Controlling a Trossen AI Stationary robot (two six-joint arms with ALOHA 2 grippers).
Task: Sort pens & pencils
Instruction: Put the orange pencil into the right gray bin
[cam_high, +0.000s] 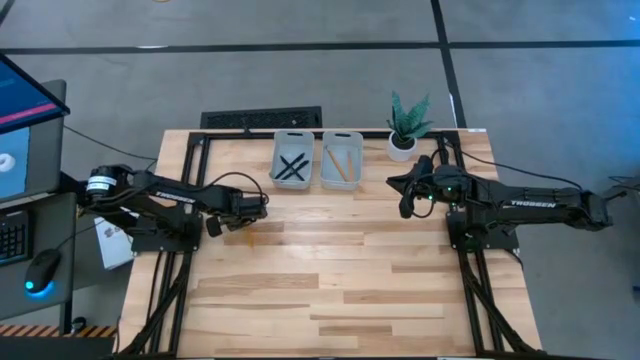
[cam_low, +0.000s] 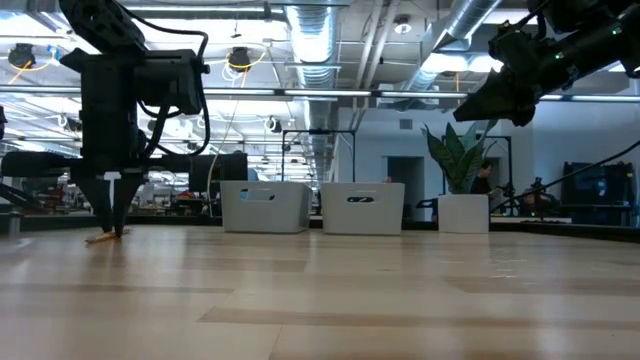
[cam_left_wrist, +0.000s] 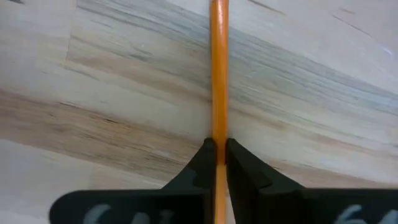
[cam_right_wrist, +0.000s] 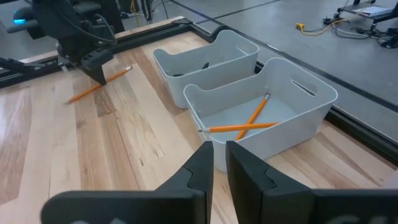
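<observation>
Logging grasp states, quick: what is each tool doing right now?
Left tool: closed on the last pencil, down at the table.
Right tool: closed, empty, raised near the trays.

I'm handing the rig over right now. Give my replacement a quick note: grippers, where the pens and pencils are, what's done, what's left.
Left gripper: shut on the last pencil, which lies on the table.
Right gripper: empty, hanging above the table near the plant.
Done: three pens in the left tray; two pencils in the right tray.
Left: lift this pencil and drop it in the right tray.
</observation>
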